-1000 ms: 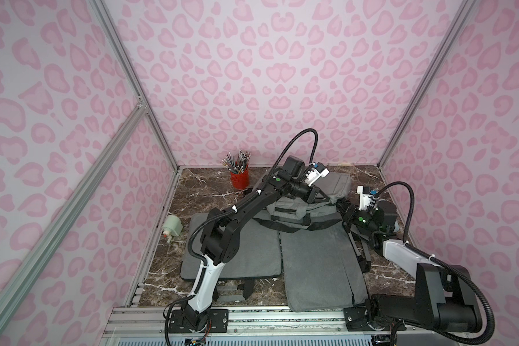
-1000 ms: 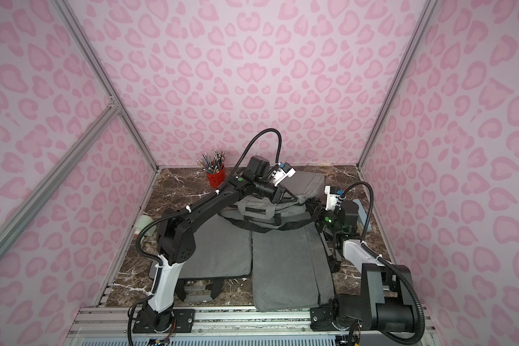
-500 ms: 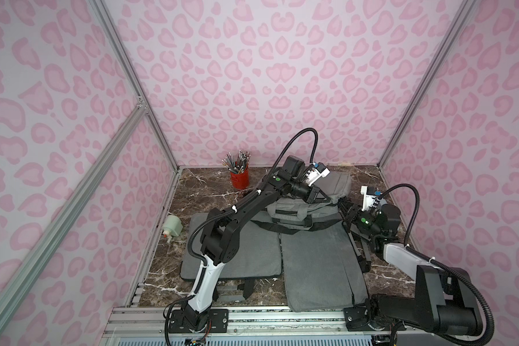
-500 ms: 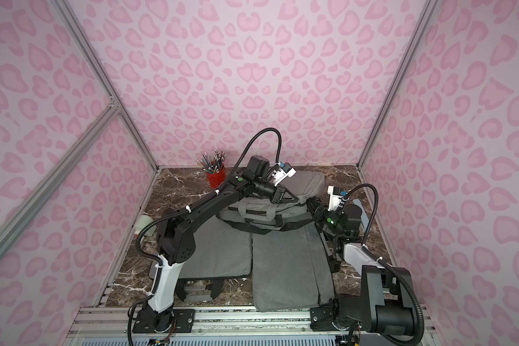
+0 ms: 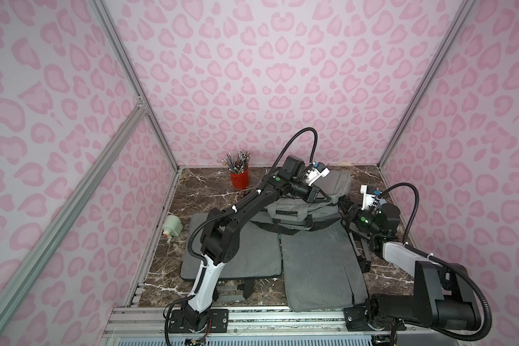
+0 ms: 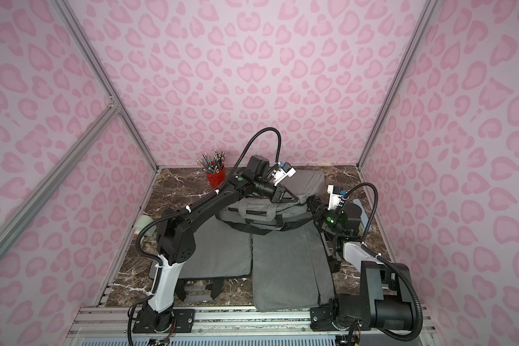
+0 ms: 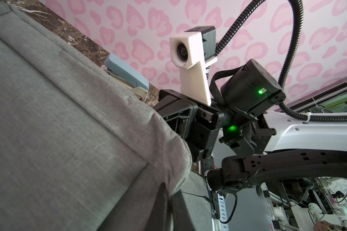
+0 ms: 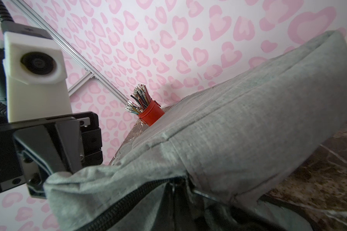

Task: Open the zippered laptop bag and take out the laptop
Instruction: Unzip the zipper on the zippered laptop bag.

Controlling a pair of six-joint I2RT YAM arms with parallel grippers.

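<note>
Your left gripper clamps the grey laptop bag at centre frame; your right gripper is clenched at its corner, hold unclear; zipper barely parted; laptop unseen, extraction remains.

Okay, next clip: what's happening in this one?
Two robot arms are working on a grey laptop bag on a marble table. The left pincer is shut on the bag's top fabric, holding it up. The right pincer is shut at the bag's end, by the zipper. No laptop is visible yet.
</note>
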